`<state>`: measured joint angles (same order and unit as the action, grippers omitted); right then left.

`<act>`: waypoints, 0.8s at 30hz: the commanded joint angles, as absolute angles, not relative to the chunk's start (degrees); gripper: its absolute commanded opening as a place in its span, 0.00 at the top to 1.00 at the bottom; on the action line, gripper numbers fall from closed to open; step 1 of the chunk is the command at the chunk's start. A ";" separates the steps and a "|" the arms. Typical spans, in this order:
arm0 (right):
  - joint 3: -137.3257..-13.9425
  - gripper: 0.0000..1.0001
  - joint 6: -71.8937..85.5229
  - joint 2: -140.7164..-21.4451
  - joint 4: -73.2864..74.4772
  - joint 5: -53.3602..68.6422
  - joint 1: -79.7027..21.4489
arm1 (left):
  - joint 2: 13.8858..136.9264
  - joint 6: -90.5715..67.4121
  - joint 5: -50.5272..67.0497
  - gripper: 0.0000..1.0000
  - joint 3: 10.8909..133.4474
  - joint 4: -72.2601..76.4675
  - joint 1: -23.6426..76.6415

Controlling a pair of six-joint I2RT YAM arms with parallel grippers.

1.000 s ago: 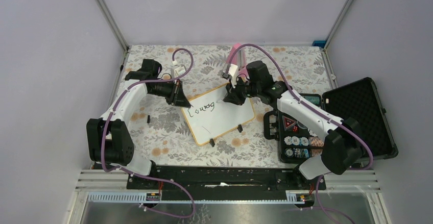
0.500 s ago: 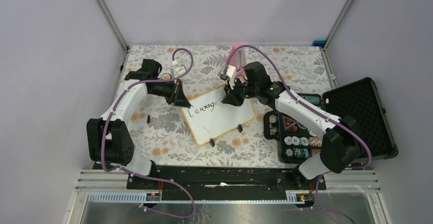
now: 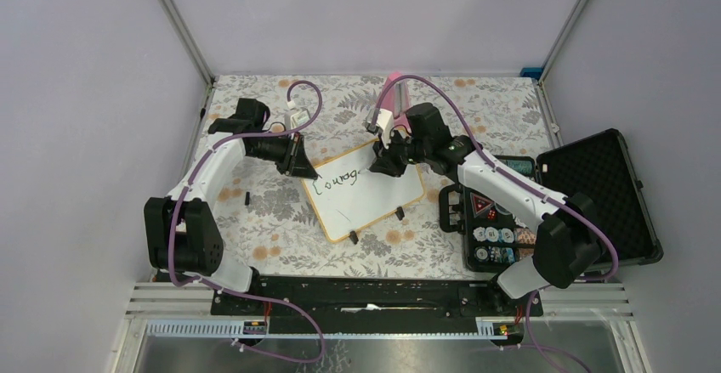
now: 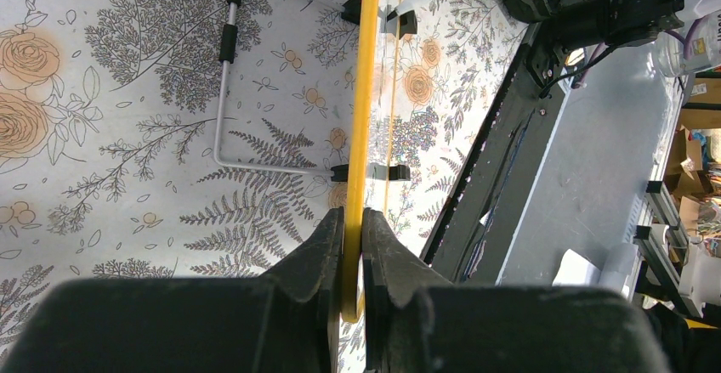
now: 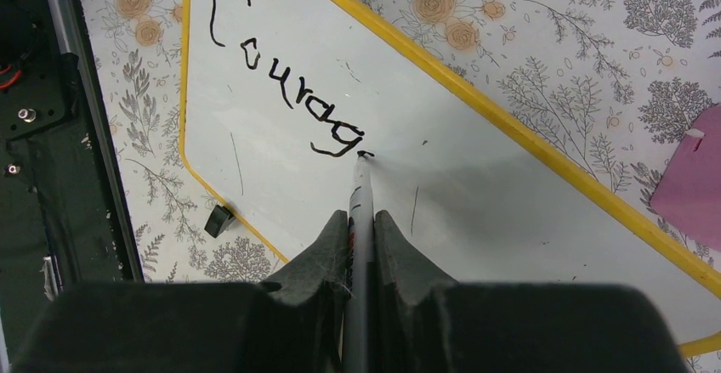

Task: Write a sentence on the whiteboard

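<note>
The whiteboard (image 3: 374, 196) lies tilted on the floral table, with a yellow-orange rim and small black feet. The sentence (image 3: 335, 179) reads about "Courag" in black marker, also in the right wrist view (image 5: 289, 93). My right gripper (image 3: 380, 166) is shut on a white marker (image 5: 360, 211); its tip touches the board just past the "g". My left gripper (image 3: 298, 159) is shut on the board's rim (image 4: 357, 178) at its far left corner, seen edge-on in the left wrist view.
An open black case (image 3: 587, 186) with chips and small items stands at the right. A pink object (image 3: 395, 88) lies at the back of the table. A small black piece (image 3: 247, 196) lies left of the board. A metal frame surrounds the table.
The right gripper has shifted slightly down with the marker, staying at the end of the word. The left arm and board have not moved.
</note>
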<state>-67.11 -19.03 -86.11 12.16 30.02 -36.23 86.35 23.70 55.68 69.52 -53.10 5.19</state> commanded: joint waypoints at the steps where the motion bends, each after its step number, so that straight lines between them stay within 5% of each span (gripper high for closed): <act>1: -68.81 1.00 -20.55 -85.17 11.79 25.04 -34.94 | 86.40 25.31 52.13 1.00 70.65 -50.79 5.45; 24: -71.44 1.00 -19.04 -85.82 11.88 27.54 -34.00 | 86.05 25.57 52.12 1.00 70.17 -50.73 5.45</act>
<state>-68.69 -19.07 -85.67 13.89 29.02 -34.68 86.35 23.70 55.66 69.52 -53.15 5.19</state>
